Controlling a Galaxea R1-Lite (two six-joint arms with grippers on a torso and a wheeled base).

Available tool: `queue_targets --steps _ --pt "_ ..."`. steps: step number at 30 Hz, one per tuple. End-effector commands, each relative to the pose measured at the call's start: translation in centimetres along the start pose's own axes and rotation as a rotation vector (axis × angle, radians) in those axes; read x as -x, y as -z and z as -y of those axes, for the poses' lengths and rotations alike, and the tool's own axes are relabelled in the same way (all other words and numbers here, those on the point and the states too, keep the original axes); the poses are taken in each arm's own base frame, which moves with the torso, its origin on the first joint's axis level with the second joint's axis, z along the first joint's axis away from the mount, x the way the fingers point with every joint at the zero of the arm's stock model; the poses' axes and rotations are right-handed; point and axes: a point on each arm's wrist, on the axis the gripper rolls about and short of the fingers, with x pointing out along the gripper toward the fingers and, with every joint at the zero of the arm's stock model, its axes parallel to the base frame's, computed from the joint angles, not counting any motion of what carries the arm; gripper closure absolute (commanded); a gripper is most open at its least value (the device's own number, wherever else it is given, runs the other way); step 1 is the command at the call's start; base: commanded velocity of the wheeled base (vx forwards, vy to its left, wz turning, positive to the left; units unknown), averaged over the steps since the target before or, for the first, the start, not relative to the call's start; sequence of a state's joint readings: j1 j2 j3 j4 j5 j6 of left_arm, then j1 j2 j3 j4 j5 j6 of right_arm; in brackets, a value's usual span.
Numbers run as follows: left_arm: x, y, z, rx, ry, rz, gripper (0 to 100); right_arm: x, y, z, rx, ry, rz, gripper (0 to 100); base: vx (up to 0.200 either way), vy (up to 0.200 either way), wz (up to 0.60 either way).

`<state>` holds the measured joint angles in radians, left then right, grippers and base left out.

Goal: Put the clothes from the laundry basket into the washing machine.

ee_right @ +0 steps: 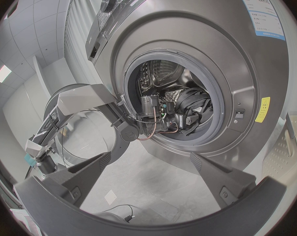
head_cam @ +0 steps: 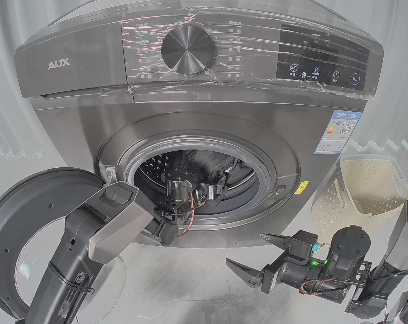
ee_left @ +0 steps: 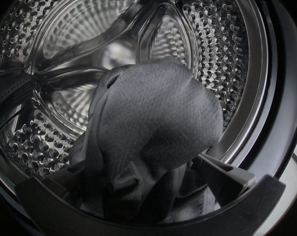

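Note:
The grey washing machine [head_cam: 204, 113] has its door [head_cam: 28, 212] swung open to the left. My left gripper [head_cam: 219, 185] is inside the drum mouth, also seen from the right wrist [ee_right: 191, 118]. A dark grey garment [ee_left: 155, 115] is heaped between and over its spread fingers, one finger [ee_left: 223, 177] showing beside the cloth. The same dark clothing [head_cam: 213, 160] lies in the steel drum [ee_left: 89, 33]. My right gripper [head_cam: 244, 248] hangs open and holds nothing, low in front of the machine. The cream laundry basket [head_cam: 370, 190] stands at the right, its visible inside bare.
The open round door takes up the floor space on the left beside my left arm. A grey tiled floor [head_cam: 190, 284] lies in front of the machine. The basket's wall [ee_right: 286, 148] is close to the right arm. A cable [ee_right: 122, 210] lies on the floor.

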<state>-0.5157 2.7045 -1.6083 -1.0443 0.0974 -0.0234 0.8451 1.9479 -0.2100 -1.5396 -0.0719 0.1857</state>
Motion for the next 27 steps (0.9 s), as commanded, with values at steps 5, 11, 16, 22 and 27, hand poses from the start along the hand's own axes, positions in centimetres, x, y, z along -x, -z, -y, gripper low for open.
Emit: queue_targets --steps 5,11,16,22,27 --pt "-0.7 1.4 0.0 -0.001 -0.001 -0.009 100 0.0 0.1 0.0 0.000 0.001 -0.003 0 0.000 0.000 0.00" --pt "-1.4 -0.1 0.0 0.011 -0.005 0.041 100 -0.1 0.1 0.0 0.000 0.001 -0.004 0 0.000 0.000 0.00" --pt "-3.1 -3.4 -1.0 0.038 -0.060 0.177 100 -0.1 0.1 0.0 -0.001 0.001 -0.004 0 0.000 0.000 0.00" --pt "-3.8 -4.4 -3.0 0.047 -0.107 0.215 100 -0.2 0.3 0.1 -0.001 0.004 -0.011 0 0.000 0.000 0.00" --pt "-3.8 -4.5 -3.5 0.047 -0.116 0.220 100 -0.2 0.3 0.0 -0.001 0.002 -0.012 0 0.000 0.000 0.00"
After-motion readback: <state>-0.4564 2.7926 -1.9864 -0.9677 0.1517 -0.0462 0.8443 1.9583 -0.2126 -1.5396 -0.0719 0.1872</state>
